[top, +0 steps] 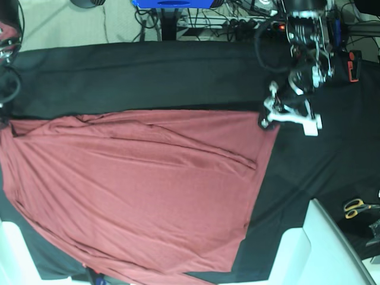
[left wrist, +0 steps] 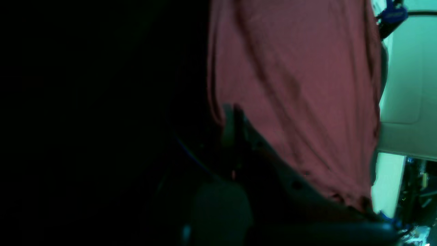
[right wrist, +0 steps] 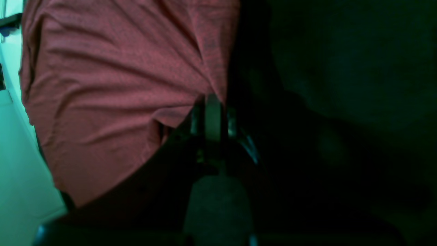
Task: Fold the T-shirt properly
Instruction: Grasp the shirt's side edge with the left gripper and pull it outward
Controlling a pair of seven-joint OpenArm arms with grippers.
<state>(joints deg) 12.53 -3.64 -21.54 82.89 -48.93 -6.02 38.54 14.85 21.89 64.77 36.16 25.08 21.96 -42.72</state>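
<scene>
Maroon cloth, left wrist view: T-shirt (left wrist: 293, 89) drapes away from the left gripper (left wrist: 230, 124), pressed together on its edge, likely to carry that corner over.
Right wrist view: right gripper (right wrist: 213, 116) pinching the shirt's bunched edge, wrinkles fanning from it.
Base view: shirt spread over the black worktop (top: 178, 77); both far corners appear held so the fold can stay even.
Scissors (top: 359, 206): well apart.

Overhead base view, two close wrist views
</scene>
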